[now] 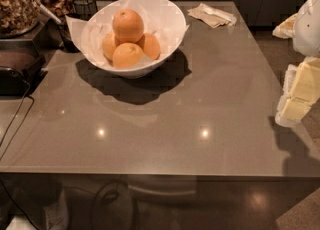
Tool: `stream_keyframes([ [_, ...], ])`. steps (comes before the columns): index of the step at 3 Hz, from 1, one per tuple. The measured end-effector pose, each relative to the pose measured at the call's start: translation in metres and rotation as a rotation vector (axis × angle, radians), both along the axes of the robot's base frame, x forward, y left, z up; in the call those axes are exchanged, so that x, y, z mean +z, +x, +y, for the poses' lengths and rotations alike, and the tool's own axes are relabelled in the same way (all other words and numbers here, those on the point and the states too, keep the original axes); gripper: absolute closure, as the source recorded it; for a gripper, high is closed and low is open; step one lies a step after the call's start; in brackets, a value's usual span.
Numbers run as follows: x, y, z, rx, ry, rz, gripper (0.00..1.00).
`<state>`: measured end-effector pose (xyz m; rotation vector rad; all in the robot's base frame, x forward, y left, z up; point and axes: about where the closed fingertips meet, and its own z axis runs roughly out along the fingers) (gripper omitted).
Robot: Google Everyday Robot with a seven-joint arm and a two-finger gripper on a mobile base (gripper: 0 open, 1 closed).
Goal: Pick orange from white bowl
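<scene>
Far left, back corner: glass jar (14,4) with brown contents, cut by the frame edge. Below it a dark appliance (17,69) sits at the left edge of the worktop (175,124), and a black cable (15,119) trails from it toward the front. Left of centre, toward the back: white bowl (150,66), flared uneven rim, lined with white paper, standing upright and casting a shadow to the front and right. Inside it are four fruits; the orange (128,25) lies on top of the pile, resting on the three smaller oranges (127,55) beneath it. Nothing touches it from above. Right of the bowl, near the back edge: crumpled napkins (212,15), lying flat. Far right: gripper (295,96), pale cream and white, partly cut off by the frame, hanging at the worktop's right edge, well apart from the bowl. Jaws: wide open.
</scene>
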<state>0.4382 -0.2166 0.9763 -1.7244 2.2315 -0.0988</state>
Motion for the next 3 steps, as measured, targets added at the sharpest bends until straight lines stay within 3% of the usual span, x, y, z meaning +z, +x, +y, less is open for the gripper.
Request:
stream_keyframes([
  [1,0.0,0.0,0.0,0.0,0.0,0.0,0.0],
  [2,-0.003,0.005,0.002,-0.054,0.076,-0.003,0.0],
  [3,-0.015,0.028,0.009,-0.162,0.231,0.013,0.0],
])
